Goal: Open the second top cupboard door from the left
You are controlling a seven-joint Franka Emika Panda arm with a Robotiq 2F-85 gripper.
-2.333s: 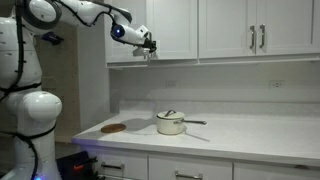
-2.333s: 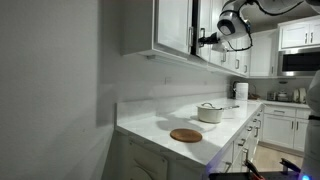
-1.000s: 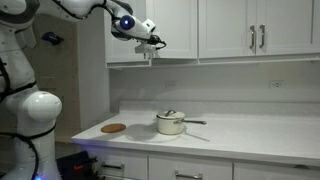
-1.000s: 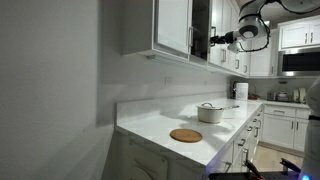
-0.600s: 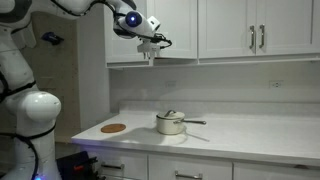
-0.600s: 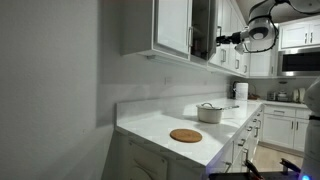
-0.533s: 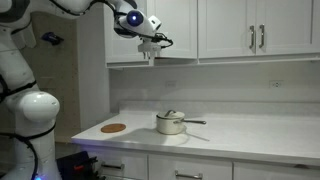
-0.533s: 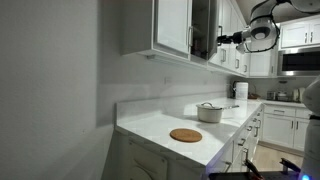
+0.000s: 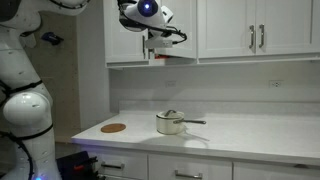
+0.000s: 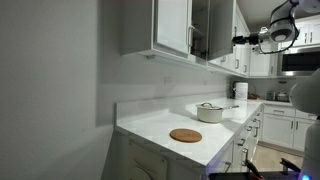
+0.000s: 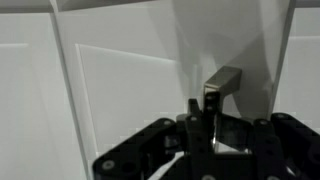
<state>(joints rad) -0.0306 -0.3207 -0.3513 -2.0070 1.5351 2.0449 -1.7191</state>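
Cupboard door (image 10: 222, 30) wider open now

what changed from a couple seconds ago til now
The gripper, closed on the door handle, has pulled the cupboard door outward, swinging it much further open. The pot and round board on the counter stayed put.
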